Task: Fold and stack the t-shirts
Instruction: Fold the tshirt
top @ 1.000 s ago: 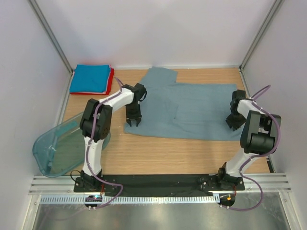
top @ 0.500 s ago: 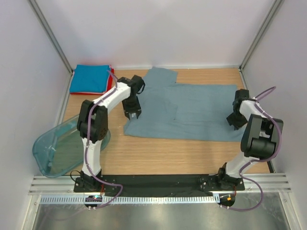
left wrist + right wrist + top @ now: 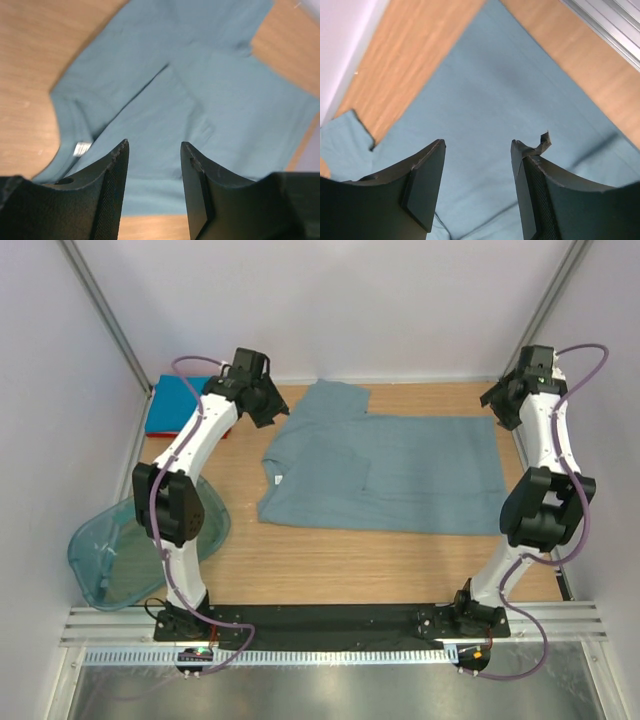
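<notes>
The grey-blue t-shirt point(image 3: 410, 475) lies flat across the middle of the table, its near side folded over the body and its white neck label point(image 3: 277, 479) showing. My left gripper point(image 3: 270, 412) hangs open and empty above the shirt's far left corner. The left wrist view shows the shirt point(image 3: 200, 85) and its label point(image 3: 81, 148) below. My right gripper point(image 3: 500, 405) hangs open and empty above the far right corner, with the shirt point(image 3: 495, 95) beneath it. A folded bright blue t-shirt point(image 3: 168, 405) lies on a red one point(image 3: 160, 434) at the far left, partly hidden by my left arm.
A translucent teal plastic tub point(image 3: 120, 550) lies tipped at the near left beside the left arm. White walls and metal posts close in the back and sides. A scrap of torn tape point(image 3: 543, 141) sticks up from my right gripper's right fingertip.
Both arms have risen off the shirt and swung toward the back wall, the left from the collar edge, the right from the right hem. The shirt's left side and label now show.
</notes>
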You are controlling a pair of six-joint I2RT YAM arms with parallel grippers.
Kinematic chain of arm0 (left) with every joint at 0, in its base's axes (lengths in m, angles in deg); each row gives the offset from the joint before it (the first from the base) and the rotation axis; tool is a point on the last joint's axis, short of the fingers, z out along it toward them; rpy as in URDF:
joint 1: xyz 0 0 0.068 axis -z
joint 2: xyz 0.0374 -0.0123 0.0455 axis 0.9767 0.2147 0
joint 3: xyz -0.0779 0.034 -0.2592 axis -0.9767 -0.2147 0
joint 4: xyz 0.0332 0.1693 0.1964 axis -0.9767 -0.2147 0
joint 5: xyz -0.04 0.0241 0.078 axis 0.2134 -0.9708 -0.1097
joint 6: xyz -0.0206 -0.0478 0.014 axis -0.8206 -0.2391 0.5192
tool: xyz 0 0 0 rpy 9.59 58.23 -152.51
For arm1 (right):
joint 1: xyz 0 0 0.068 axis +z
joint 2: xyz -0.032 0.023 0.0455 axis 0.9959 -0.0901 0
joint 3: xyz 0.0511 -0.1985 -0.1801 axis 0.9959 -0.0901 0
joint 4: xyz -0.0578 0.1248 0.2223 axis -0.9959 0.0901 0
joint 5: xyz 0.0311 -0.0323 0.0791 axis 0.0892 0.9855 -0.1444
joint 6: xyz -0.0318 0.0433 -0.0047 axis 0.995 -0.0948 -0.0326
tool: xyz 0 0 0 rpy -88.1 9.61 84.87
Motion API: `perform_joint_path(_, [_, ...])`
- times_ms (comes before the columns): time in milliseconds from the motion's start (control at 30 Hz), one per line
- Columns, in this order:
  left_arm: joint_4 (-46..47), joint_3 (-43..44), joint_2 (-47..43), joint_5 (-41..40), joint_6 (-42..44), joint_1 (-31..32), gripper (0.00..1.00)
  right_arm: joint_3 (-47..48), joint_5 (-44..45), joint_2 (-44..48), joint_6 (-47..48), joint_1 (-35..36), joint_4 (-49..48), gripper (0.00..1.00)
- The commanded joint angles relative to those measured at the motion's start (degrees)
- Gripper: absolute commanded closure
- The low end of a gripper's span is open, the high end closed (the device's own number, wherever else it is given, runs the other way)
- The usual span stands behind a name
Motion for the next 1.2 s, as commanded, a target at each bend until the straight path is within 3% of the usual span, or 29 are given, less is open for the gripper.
perform_joint_path(0, [14.3,2.0,1.6,1.9,-3.8,-1.5,0.52,7.9,-6.3,-6.1,4.8,0.1,2.3,0.37])
perform_joint_path(200, [15.4,20.5,17.8,6.8,3.4,-4.7,0.52,11.1,-17.6,-11.4,6.6,0.1,-5.6,0.37])
perform_joint_path(400, [16.2,28.8,28.9,10.8,3.0,-7.1,0.53,9.6,-21.5,-14.3,6.7,0.2,-10.5,0.37])
perform_joint_path(467, [15.5,26.1,27.9,11.7,4.4,-6.6,0.54,9.9,-22.3,-15.8,8.5,0.7,-8.6,0.37])
perform_joint_path(567, [14.0,19.2,22.9,10.7,6.7,-5.7,0.55,12.5,-12.6,-17.7,9.9,2.4,1.1,0.38])
perform_joint_path(667, [11.6,13.7,18.5,7.1,3.5,-4.9,0.57,12.1,-9.5,-18.9,9.7,2.7,5.3,0.4])
perform_joint_path(900, [2.0,16.4,18.6,2.1,5.3,-4.0,0.66,15.8,-2.5,-22.2,11.7,6.2,11.7,0.42])
perform_joint_path(1033, [-3.2,11.2,14.6,-1.7,8.7,-1.4,0.75,17.1,6.5,-20.9,7.2,6.6,21.5,0.47])
perform_joint_path(1167, [-12.2,7.1,11.5,-5.4,13.9,5.0,0.89,7.2,9.0,-15.1,5.8,6.5,24.1,0.51])
